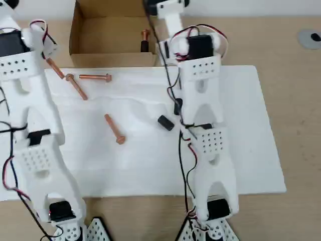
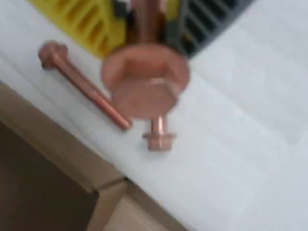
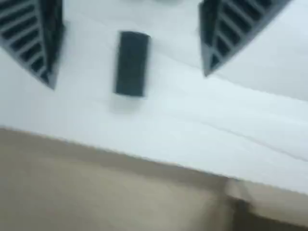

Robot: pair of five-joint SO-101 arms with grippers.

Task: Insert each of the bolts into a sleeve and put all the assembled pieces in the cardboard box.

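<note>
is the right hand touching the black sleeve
Apart: the right wrist view shows bare white pad between the black sleeve and both fingers of the right hand.

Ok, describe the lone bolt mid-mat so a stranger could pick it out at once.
Find the white mat in front of the box. Near its middle lies a copper bolt, slanted, head toward the mat's near edge. Unlike the other bolts bunched near the box's left corner, it lies alone, touching nothing, left of a black sleeve.
</note>
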